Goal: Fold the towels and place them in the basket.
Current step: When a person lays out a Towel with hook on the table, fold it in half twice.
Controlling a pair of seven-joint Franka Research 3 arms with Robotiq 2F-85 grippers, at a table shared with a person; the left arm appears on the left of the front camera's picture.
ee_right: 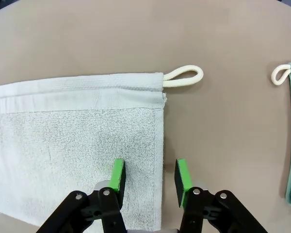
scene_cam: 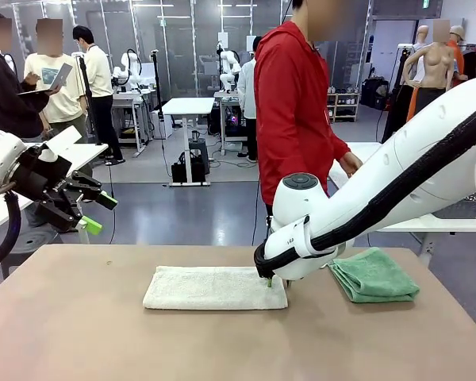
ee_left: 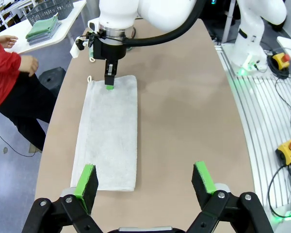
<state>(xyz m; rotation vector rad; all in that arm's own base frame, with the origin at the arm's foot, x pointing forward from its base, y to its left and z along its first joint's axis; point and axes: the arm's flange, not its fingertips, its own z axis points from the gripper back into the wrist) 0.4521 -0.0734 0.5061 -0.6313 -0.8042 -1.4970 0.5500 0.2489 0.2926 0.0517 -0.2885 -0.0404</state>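
Note:
An off-white towel [scene_cam: 214, 287] lies folded into a long strip in the middle of the table, its cord loop [ee_right: 184, 76] sticking out at one corner. My right gripper [ee_right: 149, 177] is down at that end. Its green fingers [ee_right: 118, 175] stand partly apart astride the towel's short edge [ee_right: 161, 145], and the cloth between them is flat, not pinched. The mint green towel [scene_cam: 373, 275] sits folded on the table's right side. My left gripper [ee_left: 145, 182] hangs open above the table's left end [scene_cam: 95, 210], holding nothing. A dark mesh basket [ee_left: 49, 8] stands on the white side table.
A person in a red top [scene_cam: 297, 103] stands at the far side, one hand over the white side table [ee_left: 63, 29]. Folded green cloths [ee_left: 41, 29] lie beside the basket there. Bare tabletop [scene_cam: 103, 341] stretches along the near side.

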